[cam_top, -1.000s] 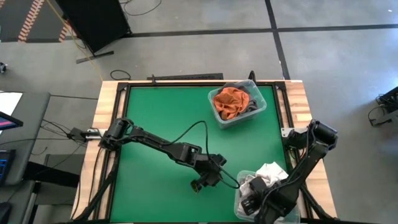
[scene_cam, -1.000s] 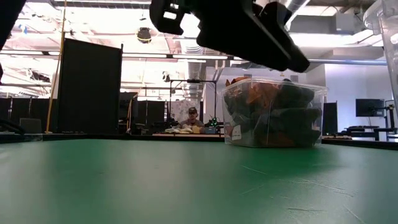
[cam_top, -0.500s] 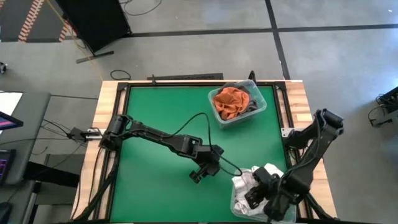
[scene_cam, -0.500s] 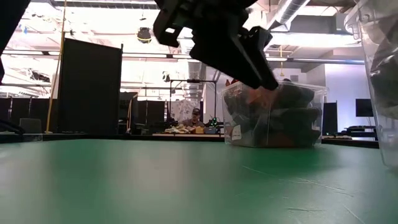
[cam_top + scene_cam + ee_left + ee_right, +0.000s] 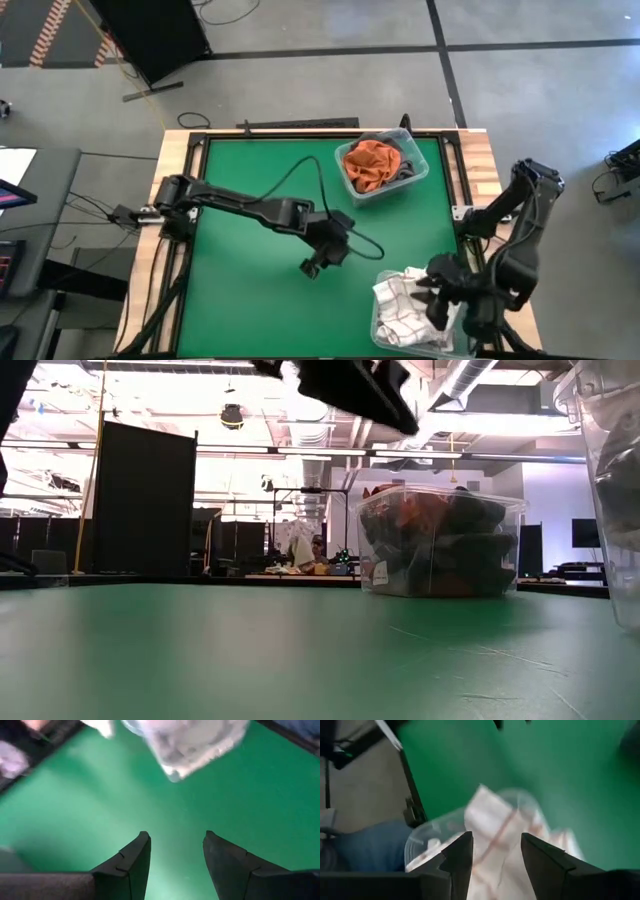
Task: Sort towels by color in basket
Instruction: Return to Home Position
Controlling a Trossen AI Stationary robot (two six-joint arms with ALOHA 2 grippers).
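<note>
1. Hanging over the middle of the green table (image 5: pixel 240 290), the left claw (image 5: pixel 314 265) is part open with nothing in it.
2. That claw is well apart from both bins and from every towel.
3. The right claw (image 5: pixel 492 837) is part open too, and it grips nothing.
4. It hangs just above the near bin (image 5: pixel 379 325), which sits at the table's front right corner.
5. The lined towel (image 5: pixel 400 298), white with thin red lines, lies crumpled in the near bin.
6. This towel is just under the right claw, but the claw does not grip it.
7. More pale cloth lies in the same bin, on the side nearer the table's front edge.
8. The far bin (image 5: pixel 421 176) stands near the back right of the table.
9. The orange towel (image 5: pixel 368 165) lies on top in the far bin.
10. The grey towel (image 5: pixel 402 160) is tucked in just beside the orange one.
11. Both of these towels are well apart from the two claws.
12. In the low view, a person (image 5: pixel 317 548) shows far behind the table.
</note>
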